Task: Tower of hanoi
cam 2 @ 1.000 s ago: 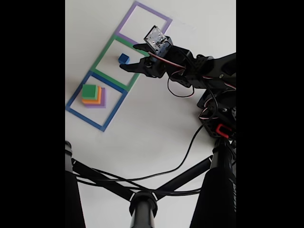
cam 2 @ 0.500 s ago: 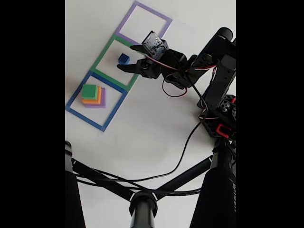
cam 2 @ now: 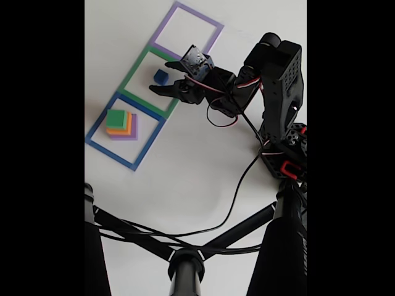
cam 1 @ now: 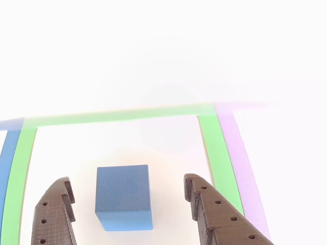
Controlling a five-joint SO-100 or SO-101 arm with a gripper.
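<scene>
Gripper (cam 1: 127, 204) jaws wide open, straddling the small blue cube (cam 1: 123, 196) inside the green square outline (cam 2: 147, 81), gaps both sides, nothing held. Looks like pre-grasp alignment; green cube (cam 2: 115, 118), orange cube (cam 2: 125, 129) and purple slab (cam 2: 134, 131) sit stacked in the blue square outline (cam 2: 115, 153).

In the fixed view, three square outlines lie in a diagonal row on the table (cam 2: 185, 172), each touching the next. The small cube (cam 2: 161, 76) sits inside the middle outline (cam 2: 131, 72). The stack of blocks (cam 2: 119, 124) stands inside the lower-left outline (cam 2: 111, 154). The upper-right outline (cam 2: 162, 31) lies behind. The gripper (cam 2: 159, 76) reaches in from the right, one finger on each side of the small cube, not touching it. In the other view, the small cube (cam 1: 123, 196) lies between both fingers (cam 1: 214, 214).
</scene>
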